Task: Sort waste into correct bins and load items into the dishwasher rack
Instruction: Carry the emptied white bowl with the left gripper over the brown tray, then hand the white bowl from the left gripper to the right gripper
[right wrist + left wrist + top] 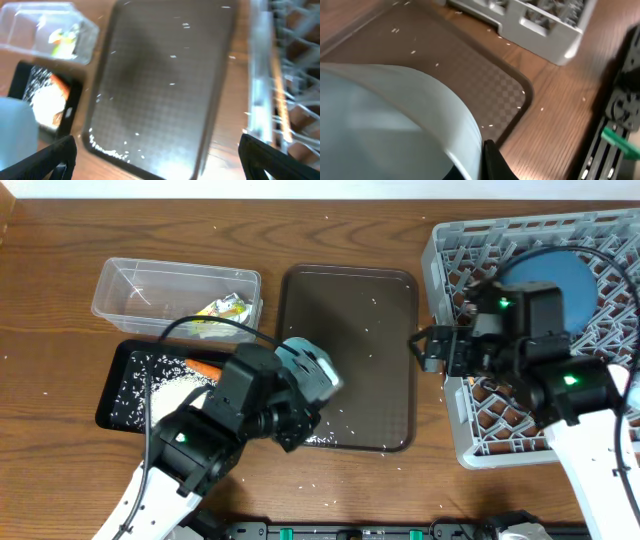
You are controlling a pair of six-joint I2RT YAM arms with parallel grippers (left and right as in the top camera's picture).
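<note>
1. Nearest the lens in the left wrist view, a light-blue cup (385, 115) fills the foreground: smooth, matte, round-walled. The left gripper (297, 385) is clamped tight on it, holding it above the near left corner of the brown serving tray (350, 310).
2. Underneath everything lies a wooden table (60, 260) with brown plank grain, dotted with stray rice grains (135, 385). A white strip shows beyond its far edge.
3. At far left sits the clear plastic tub (115, 285), rectangular with rounded corners, holding yellow-green crinkled wrappers (222, 310) at its right end.
4. Just in front of the tub is the shallow black tray (110, 408). Rice is scattered over it, and a small orange carrot (205, 367) lies against a white heap of the grains.
5. In the middle, the serving tray has a fine checked texture and raised rim; a few grains speckle it, thickest along its near edge.
6. The right gripper (425, 350) hovers over the gap between serving tray and rack, its jaws spread wide with nothing between them.
7. At right stands the grey dishwasher rack (440, 255), a plastic lattice of pegs. The dark-blue round dish (550, 280) rests inside at the far side, partly hidden by the right arm.
</note>
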